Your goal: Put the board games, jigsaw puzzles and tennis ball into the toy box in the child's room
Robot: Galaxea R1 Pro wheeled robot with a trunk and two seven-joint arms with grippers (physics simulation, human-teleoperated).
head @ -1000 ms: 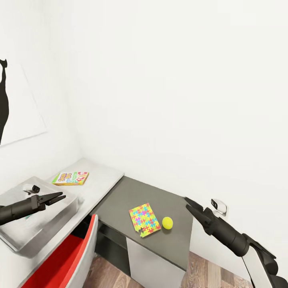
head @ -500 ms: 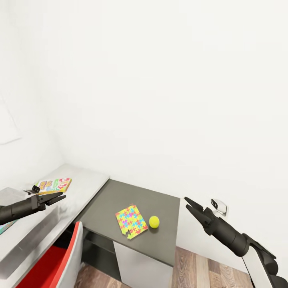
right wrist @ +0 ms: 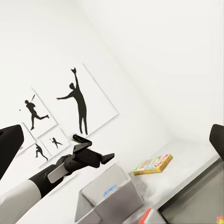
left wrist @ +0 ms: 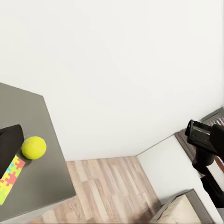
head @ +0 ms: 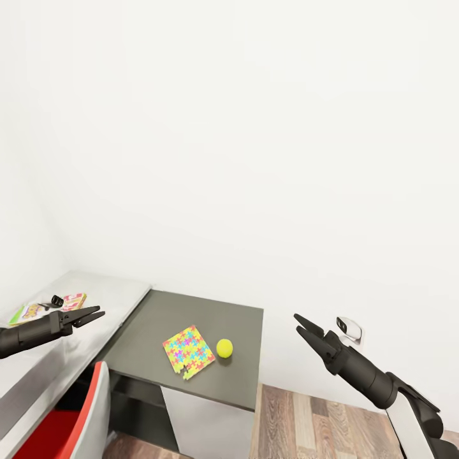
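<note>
On the dark grey table (head: 191, 315) lie a colourful jigsaw puzzle (head: 189, 351) and a yellow tennis ball (head: 224, 347), close together. They also appear as the ball (left wrist: 33, 147) and the puzzle (left wrist: 9, 178) in the left wrist view. A board game (head: 44, 308) lies flat on the light grey table (head: 102, 293), partly behind my left gripper (head: 97, 313). The grey toy box (right wrist: 109, 196), with something colourful inside, stands near the board game (right wrist: 153, 164). Both my left gripper and my right gripper (head: 299, 324) hang in the air, open and empty.
A red chair (head: 70, 421) stands under the light grey table's front. Wood floor (head: 306, 421) lies to the right of the dark table. A wrist camera (head: 349, 328) sits on the right arm. Framed baseball silhouettes (right wrist: 79, 100) hang above the toy box.
The camera has turned right, so the tables, puzzle, ball and board game slid left in the picture and the toy box mostly left the head view. Both arms keep their pose.
</note>
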